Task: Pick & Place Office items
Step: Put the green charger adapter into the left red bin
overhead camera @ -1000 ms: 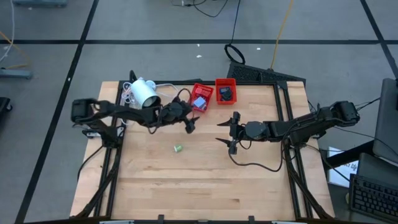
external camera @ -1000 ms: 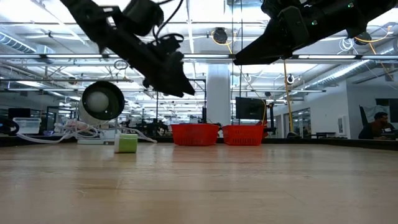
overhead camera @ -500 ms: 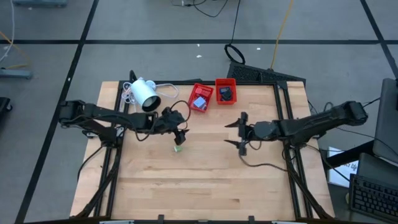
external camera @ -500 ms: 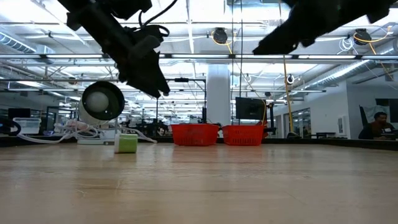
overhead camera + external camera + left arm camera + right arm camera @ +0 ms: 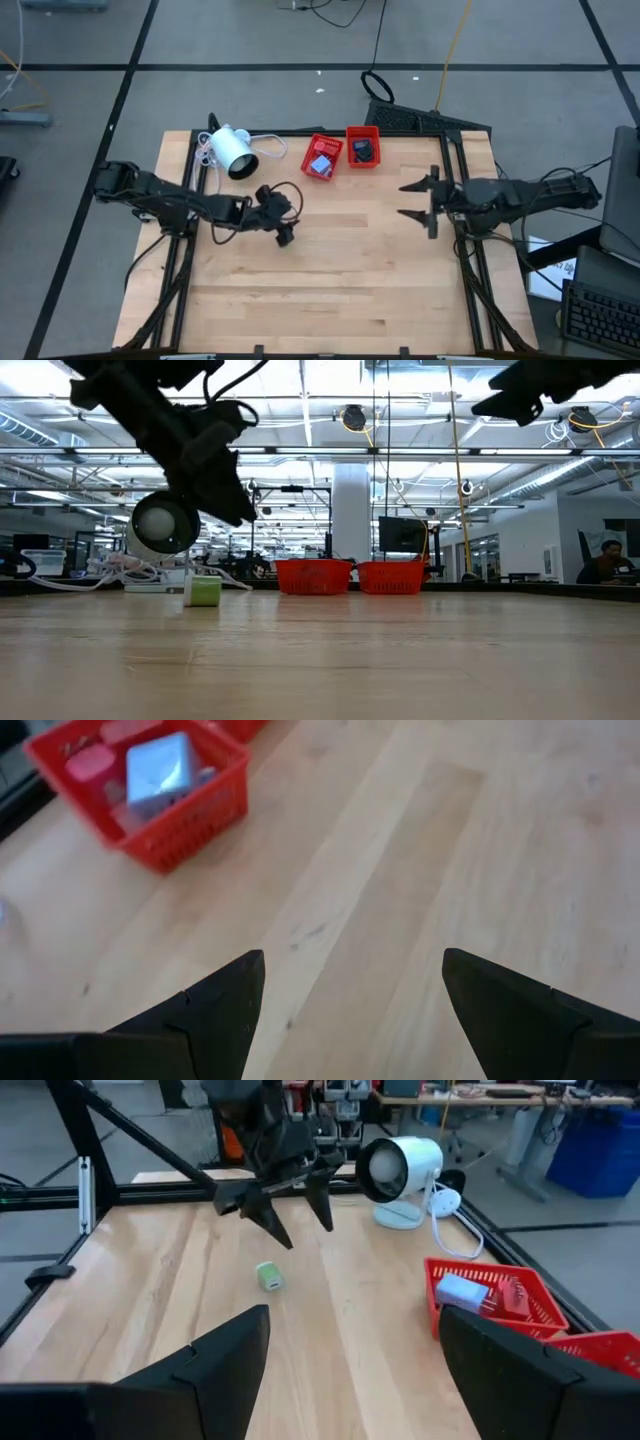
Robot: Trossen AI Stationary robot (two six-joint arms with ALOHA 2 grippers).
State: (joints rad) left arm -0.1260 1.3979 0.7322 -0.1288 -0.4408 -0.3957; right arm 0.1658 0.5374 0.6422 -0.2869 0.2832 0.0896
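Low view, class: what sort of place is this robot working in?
Probably a large open lab or workshop: exposed ceiling trusses, a monitor on distant benches, and a seated person beyond the wooden table.

Left claw (image 5: 284,236) spread, lowered; right claw (image 5: 419,203) spread, raised

High cam: we look straight down on the whole table (image 5: 330,270). Low cam: level across the tabletop into the room. Left wrist cam sits close over the wood; right wrist looks across. All four share the red tray (image 5: 322,158) (image 5: 313,575) (image 5: 150,795) (image 5: 490,1295).
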